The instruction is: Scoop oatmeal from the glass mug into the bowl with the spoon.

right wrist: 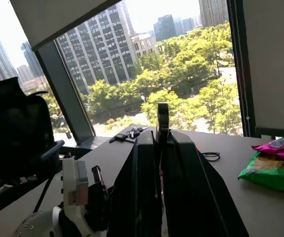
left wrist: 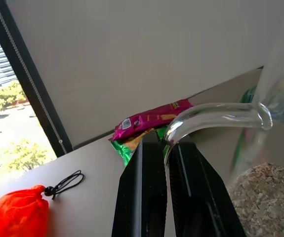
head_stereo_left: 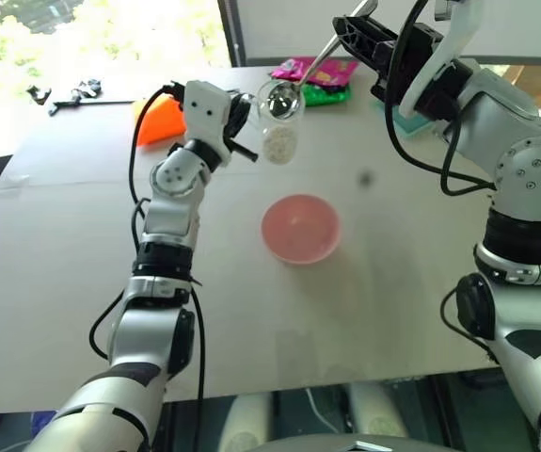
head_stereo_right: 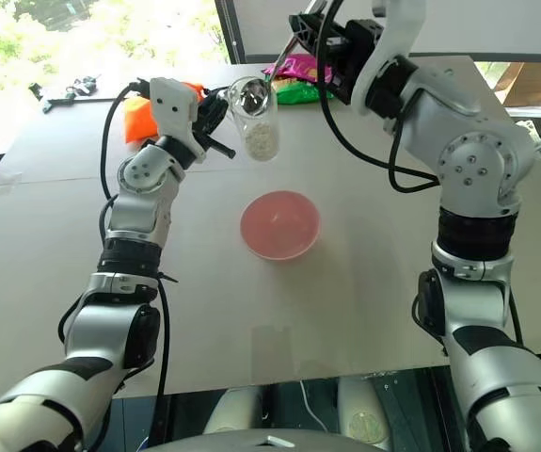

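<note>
Head pair: we look down and forward over table [head_stereo_left: 82, 282] from above, both arms in frame; two eyes share whole scene, slightly offset. Left wrist view: we sit close behind own fingers [left wrist: 149, 197], facing wall, window, snack packs [left wrist: 149, 123]; mug [left wrist: 260, 148] very near. Right wrist view: we look along own fingers [right wrist: 181, 197] toward window, same packs [right wrist: 275, 168] at edge, left gripper [right wrist: 90, 195] below.

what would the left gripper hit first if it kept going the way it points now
Beyond the glass mug whose handle the left gripper already pinches, probably the snack packets at the table's far edge, though depth is hard to judge.
</note>
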`<action>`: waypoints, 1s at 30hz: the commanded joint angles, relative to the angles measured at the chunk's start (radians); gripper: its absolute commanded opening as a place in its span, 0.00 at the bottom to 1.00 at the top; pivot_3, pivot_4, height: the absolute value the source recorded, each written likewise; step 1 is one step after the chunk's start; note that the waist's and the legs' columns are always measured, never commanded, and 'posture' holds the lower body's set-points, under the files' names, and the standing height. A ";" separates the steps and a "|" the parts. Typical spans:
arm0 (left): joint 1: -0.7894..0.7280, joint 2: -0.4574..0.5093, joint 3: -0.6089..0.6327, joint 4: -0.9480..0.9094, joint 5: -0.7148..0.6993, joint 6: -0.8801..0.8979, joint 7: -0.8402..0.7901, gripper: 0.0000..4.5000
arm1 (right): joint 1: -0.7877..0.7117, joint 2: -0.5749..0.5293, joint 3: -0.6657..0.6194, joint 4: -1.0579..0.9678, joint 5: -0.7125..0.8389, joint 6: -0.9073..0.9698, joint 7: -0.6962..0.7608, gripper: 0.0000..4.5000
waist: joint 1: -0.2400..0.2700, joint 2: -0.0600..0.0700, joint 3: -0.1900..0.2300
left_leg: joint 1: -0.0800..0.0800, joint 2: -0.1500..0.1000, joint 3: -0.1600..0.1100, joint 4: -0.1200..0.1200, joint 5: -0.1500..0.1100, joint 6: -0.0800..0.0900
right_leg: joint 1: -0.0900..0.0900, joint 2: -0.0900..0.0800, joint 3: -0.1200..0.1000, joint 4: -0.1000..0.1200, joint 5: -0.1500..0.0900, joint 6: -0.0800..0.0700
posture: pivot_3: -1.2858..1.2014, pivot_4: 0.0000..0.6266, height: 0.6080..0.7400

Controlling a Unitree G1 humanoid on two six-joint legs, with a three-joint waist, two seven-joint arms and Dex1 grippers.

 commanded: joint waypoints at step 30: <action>0.038 0.029 -0.024 -0.059 0.114 -0.244 0.073 0.01 | 0.113 0.107 0.276 -0.065 -0.450 -0.123 0.244 0.00 | -0.006 0.000 0.000 | -0.001 -0.001 -0.002 0.005 0.000 0.000 | 0.000 0.000 -0.001 0.003 0.000 0.000 | 0.52 0.24 1.00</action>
